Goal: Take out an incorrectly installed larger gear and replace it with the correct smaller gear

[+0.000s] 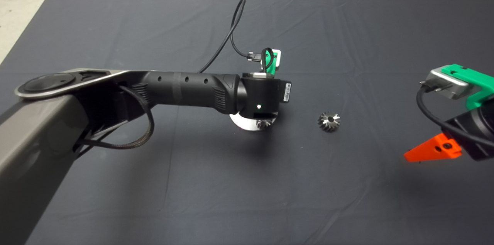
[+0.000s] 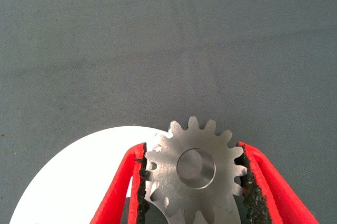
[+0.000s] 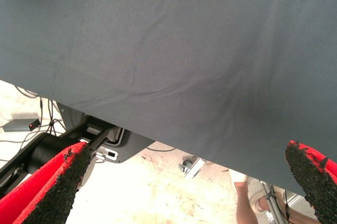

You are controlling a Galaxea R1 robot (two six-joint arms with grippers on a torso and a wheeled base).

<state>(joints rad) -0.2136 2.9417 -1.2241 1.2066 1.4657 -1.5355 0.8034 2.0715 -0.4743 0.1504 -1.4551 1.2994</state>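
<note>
My left pincer [image 2: 195, 182] is closed on the smaller gear [image 2: 196, 174], held over the white disc [image 2: 79, 182] mid-tabletop [image 1: 247, 198]. The larger gear [image 1: 329, 121] lies near its right. My right pincer [image 3: 184, 182] waits wide open. No readable writing.

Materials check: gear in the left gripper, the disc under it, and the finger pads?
Smaller gear: likely steel, matte silvery face with dull glints. Disc: probably polished metal or white plastic; its face is too bright to tell. Pads on the left gripper fingers: black, gritty, perhaps rubber.
</note>
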